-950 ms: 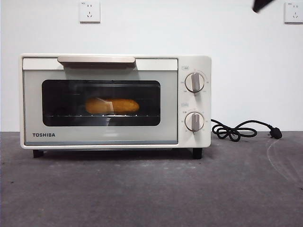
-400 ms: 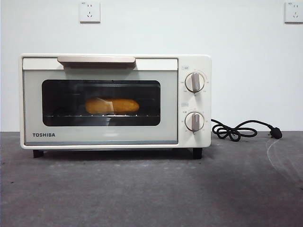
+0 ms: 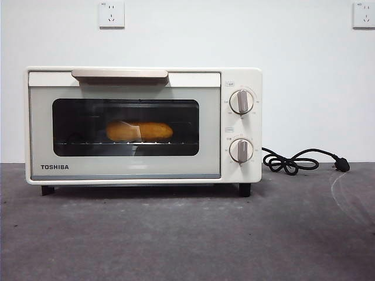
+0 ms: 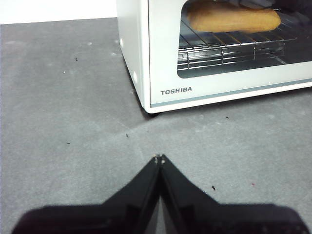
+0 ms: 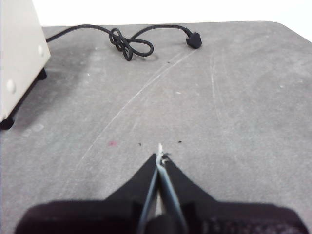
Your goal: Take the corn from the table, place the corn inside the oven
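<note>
The cream-white TOSHIBA oven (image 3: 143,126) stands on the dark grey table (image 3: 187,234) with its glass door closed. Behind the window the yellow-orange corn (image 3: 139,131) lies on the wire rack, also seen as the corn (image 4: 234,18) in the left wrist view. My left gripper (image 4: 159,158) is shut and empty, hovering over the table off the oven's (image 4: 214,58) front corner on the TOSHIBA side. My right gripper (image 5: 159,156) is shut and empty over bare table beside the oven's knob-side wall (image 5: 19,53). Neither gripper shows in the front view.
The oven's black cord (image 3: 302,160) lies coiled on the table to the oven's right, and the same cord (image 5: 129,43) ends in a plug (image 5: 193,39). Two wall sockets (image 3: 111,14) sit high on the white wall. Faint curved scratches mark the table on the right.
A black arm tip at the top right of the front view one second ago has left the picture. The oven, corn and cord have not moved.
</note>
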Robot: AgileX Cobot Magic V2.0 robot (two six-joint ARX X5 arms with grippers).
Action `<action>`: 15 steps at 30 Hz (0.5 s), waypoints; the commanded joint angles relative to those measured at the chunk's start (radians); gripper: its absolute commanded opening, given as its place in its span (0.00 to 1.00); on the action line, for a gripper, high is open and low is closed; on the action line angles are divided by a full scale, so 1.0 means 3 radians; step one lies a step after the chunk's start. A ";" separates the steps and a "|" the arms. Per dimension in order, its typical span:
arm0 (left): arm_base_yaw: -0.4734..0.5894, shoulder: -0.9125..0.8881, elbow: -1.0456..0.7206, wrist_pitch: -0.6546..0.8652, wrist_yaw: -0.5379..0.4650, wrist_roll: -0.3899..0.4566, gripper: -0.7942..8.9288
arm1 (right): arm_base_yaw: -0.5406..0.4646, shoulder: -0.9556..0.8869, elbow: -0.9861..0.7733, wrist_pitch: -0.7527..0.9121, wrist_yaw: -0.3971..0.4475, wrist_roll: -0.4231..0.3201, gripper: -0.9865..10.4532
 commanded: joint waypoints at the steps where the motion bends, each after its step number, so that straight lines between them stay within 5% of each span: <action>1: -0.0010 -0.0006 -0.0025 0.0022 0.0015 0.0036 0.08 | -0.0001 -0.0094 -0.0048 0.0037 0.0004 0.0090 0.09; 15: -0.0010 -0.0005 -0.0025 0.0020 0.0015 0.0036 0.08 | -0.0001 -0.0103 -0.0047 0.0037 0.0081 0.0080 0.09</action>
